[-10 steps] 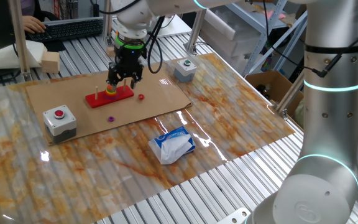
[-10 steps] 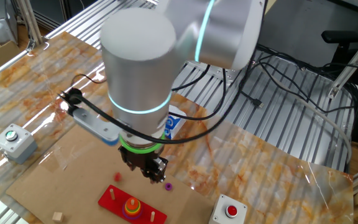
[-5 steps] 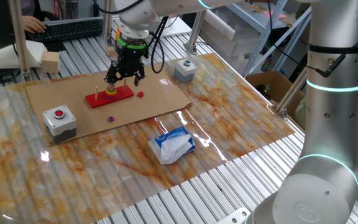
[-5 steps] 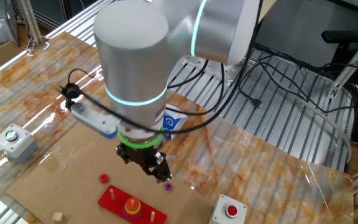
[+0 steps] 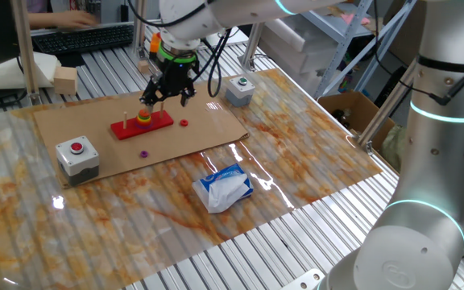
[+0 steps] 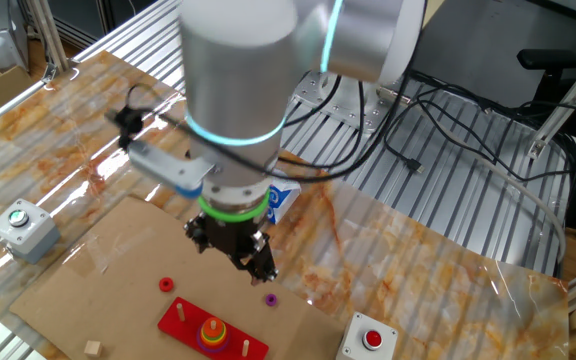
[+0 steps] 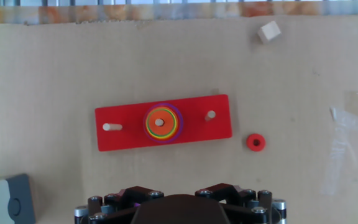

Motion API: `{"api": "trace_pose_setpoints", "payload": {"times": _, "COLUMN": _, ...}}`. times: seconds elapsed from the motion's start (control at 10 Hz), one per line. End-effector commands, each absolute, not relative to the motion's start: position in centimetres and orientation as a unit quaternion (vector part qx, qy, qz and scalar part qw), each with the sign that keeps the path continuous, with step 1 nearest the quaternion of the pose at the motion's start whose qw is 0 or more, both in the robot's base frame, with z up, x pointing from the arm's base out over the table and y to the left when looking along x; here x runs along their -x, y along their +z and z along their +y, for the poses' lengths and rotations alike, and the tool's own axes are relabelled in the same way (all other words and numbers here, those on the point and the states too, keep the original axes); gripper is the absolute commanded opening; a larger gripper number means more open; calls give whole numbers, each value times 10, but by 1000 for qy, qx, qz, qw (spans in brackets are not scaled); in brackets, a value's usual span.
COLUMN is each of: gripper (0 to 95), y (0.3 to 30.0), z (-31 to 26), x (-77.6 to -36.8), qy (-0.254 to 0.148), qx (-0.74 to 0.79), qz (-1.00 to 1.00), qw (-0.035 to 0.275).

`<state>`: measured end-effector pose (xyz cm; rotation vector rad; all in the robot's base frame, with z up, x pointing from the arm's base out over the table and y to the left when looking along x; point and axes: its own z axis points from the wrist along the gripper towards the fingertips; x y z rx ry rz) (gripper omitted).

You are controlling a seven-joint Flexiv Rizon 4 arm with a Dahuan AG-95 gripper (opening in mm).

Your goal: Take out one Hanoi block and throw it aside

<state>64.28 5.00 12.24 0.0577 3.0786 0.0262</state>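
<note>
Gripper (image 5: 167, 94): hangs in the upper left of one fixed view, above the peg base, holding nothing.
Fingers (image 6: 264, 268): spread wide apart; the hand view shows only the housing at the bottom edge.
Hanoi block (image 7: 255, 142): tiny red disc lying flat on the cardboard sheet (image 7: 55, 74), just right of the base, apart from it.
Peg base (image 7: 123, 138): red rectangle at frame centre, three pegs, stacked rings (image 7: 162, 123) on the middle peg.
Purple disc (image 5: 143, 153): on the cardboard, below the base in one fixed view.
Surface (image 5: 312, 161): marbled orange, carrying the cardboard.
</note>
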Motion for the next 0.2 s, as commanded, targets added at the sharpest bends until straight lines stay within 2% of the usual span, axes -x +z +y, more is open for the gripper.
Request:
{"api": "trace_pose_setpoints", "payload": {"times": 0.1, "gripper": 950, "y": 123, "z": 50, "x": -645, "qy": 14, "qx": -29, "qz": 999, "qw": 29}}
{"api": "trace_pose_setpoints", "payload": {"times": 0.2, "gripper": 950, "y": 123, "z": 50, "x": -645, "qy": 14, "qx": -33, "qz": 999, "qw": 29}}
